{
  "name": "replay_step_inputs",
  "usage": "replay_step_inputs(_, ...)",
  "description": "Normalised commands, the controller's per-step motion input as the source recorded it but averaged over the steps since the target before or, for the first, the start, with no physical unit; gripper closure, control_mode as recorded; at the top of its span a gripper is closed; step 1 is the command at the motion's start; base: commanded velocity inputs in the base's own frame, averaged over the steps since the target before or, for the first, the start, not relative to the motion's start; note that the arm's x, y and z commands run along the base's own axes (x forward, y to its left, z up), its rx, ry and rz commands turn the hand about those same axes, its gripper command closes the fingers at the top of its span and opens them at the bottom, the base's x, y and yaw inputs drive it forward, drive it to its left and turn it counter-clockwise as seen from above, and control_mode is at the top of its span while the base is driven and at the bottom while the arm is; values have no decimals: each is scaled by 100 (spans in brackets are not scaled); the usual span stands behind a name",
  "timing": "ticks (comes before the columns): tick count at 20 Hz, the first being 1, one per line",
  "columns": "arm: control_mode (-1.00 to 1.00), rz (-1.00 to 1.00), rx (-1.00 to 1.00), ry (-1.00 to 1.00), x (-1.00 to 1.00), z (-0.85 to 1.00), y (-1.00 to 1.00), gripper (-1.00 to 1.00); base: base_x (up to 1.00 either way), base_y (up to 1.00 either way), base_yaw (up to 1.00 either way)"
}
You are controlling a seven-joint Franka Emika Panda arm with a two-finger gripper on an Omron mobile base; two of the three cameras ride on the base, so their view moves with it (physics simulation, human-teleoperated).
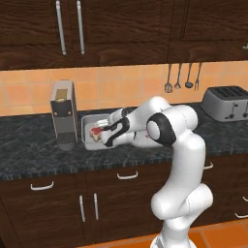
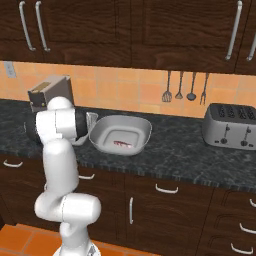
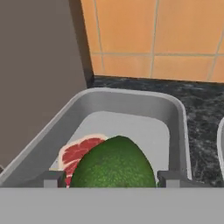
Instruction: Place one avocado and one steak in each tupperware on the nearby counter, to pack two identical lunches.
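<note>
While the tool straddles the avocado over the small tupperware, jaws parted, grip uncertain, it looks firm, rounded, slippery; hold the widest part.

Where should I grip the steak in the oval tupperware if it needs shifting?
Judging by the right base view, the steak lies flat on the oval tupperware's floor. Come straight down from above and pinch across its narrow width; the raised walls likely block any sideways approach.

Counter: dark speckled stone, polished. Cabinets: dark wood, silver metal handles. Toaster: brushed metal. Rectangular tupperware: smooth matt grey. Avocado: rough green skin. Backsplash: matt orange tile.
</note>
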Motion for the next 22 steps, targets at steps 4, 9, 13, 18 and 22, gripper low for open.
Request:
replay_step_inputs(4, -100, 14, -4, 0, 20, 0, 28, -100, 0, 0, 0)
replay_step_inputs(9, -100, 7, -11, 0, -18, 4, -3, -100, 0, 0, 0)
replay_step_inputs(13, -100, 10, -5, -6, -79, 46, -14, -100, 0, 0, 0)
replay_step_inputs(18, -100, -1, 1, -13, -92, 91, -3, -100, 0, 0, 0)
replay_step_inputs(22, -100, 0, 9, -11, -85, 99, 0, -100, 0, 0, 0)
